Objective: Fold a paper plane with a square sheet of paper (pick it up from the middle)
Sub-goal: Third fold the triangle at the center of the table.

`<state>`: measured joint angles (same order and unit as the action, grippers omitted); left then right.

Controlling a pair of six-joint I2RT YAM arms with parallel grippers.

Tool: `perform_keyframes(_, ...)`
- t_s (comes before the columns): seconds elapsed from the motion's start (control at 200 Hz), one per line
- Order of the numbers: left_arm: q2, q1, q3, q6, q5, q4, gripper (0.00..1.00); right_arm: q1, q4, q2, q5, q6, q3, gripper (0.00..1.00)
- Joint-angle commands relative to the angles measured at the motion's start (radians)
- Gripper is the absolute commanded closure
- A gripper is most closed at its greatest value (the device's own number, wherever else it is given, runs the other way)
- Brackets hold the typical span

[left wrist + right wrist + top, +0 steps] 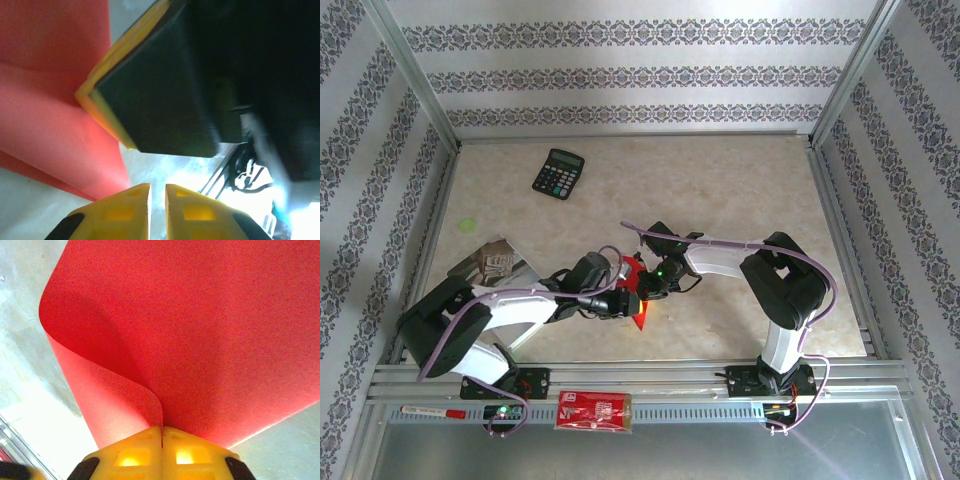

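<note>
The right gripper [162, 432] is clamped tight on the curled edge of the square sheet of paper [210, 325], well apart from the calculator [558, 173], toward the arm bases and to its right. The left gripper [157, 190] sits just beside the sheet, jaws a narrow slit apart, gripping nothing.

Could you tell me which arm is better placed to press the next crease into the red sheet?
Probably the left. The right gripper is shut on the square sheet of paper, holding its curled edge; the left gripper sits beside the sheet, slightly open and empty, free to press.
</note>
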<state>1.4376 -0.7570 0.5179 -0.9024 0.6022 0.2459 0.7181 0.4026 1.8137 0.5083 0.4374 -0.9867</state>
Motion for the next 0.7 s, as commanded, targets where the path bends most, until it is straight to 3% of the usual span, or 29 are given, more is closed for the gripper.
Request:
perform_keyframes(0.0,-0.058,0.029,-0.007,0.003,-0.032,-0.059,0.87,0.019,0.034,0.056,-0.050,-0.024,0.023,1.00)
perform_keyframes(0.215,-0.053,0.076,-0.007,0.000,-0.057,-0.086,0.98,0.019,0.031,0.058,-0.050,-0.020,0.021,1.00)
perform_keyframes(0.694,0.090,0.081,0.020,-0.029,0.012,0.054,0.99,0.020,0.027,0.054,-0.053,-0.012,0.027,1.00)
